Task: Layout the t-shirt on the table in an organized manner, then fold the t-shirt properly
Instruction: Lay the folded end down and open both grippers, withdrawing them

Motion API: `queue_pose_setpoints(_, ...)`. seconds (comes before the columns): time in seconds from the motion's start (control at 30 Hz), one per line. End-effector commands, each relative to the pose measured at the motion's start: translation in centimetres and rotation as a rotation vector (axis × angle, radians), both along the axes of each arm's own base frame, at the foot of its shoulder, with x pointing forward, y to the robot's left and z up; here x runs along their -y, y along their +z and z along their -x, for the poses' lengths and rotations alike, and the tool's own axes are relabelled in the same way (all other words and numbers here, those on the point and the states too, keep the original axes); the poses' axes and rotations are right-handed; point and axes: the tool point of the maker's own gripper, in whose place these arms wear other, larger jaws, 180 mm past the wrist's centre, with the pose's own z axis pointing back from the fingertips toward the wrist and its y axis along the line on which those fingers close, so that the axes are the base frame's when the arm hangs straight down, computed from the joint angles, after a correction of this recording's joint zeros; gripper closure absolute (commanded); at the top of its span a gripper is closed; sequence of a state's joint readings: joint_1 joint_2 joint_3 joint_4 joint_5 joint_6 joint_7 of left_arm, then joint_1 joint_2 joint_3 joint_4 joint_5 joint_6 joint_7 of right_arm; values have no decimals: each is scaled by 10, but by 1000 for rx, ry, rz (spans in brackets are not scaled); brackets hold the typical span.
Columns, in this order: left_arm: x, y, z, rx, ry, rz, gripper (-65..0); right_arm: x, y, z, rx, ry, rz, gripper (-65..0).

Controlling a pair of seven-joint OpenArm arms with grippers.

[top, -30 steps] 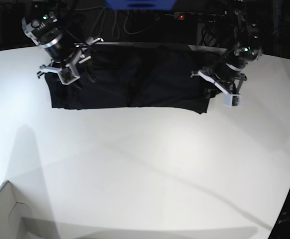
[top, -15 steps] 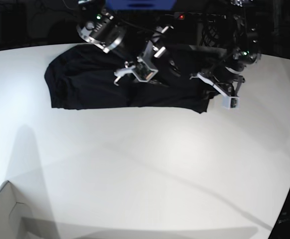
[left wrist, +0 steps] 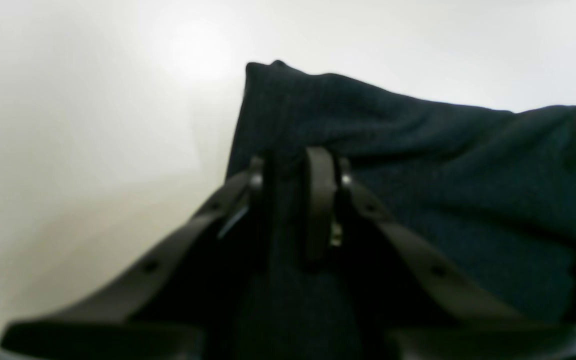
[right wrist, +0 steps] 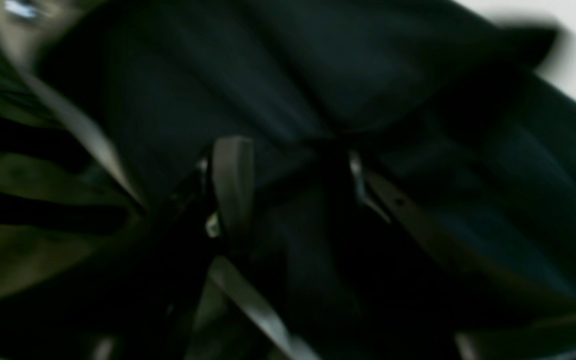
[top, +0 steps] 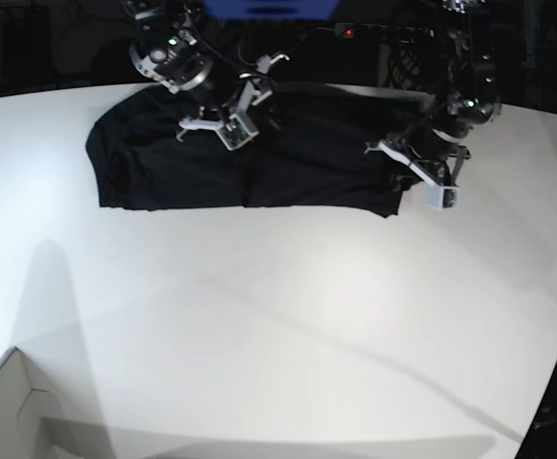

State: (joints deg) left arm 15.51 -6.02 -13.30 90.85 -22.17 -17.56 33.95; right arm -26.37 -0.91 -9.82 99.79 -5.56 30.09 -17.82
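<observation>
Base view: the thin black long-sleeved t-shirt [top: 259, 158] lies as a wide band along the far edge of the smooth white table [top: 278, 316], partly folded. Left wrist view: left gripper [left wrist: 293, 200] hovers part shut above it. Right wrist view, blurred: right gripper [right wrist: 288, 195] seems apart above cloth.

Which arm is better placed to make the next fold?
Left, probably: the left gripper is part shut above the t-shirt near one end, while the right gripper hovers open over the middle.

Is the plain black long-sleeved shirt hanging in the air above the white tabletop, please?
No, in the base view the plain black long-sleeved shirt lies spread flat on the white tabletop.
</observation>
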Motion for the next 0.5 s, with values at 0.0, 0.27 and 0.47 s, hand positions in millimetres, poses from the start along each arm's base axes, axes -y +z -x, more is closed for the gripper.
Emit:
queue_pose_setpoints(0.0, -1, 10, -8, 42, 1, 4, -106, 8, 9, -4, 29, -37, -12, -244)
queue_pose_setpoints(0.27, -13, 17, -15, 65, 37, -1, -106, 57, 8, -6, 32, -146, 58, -245)
queue_pose_setpoints(0.47, -13, 34, -20, 113, 33, -9, -106, 54, 15, -8, 49, -141, 51, -244)
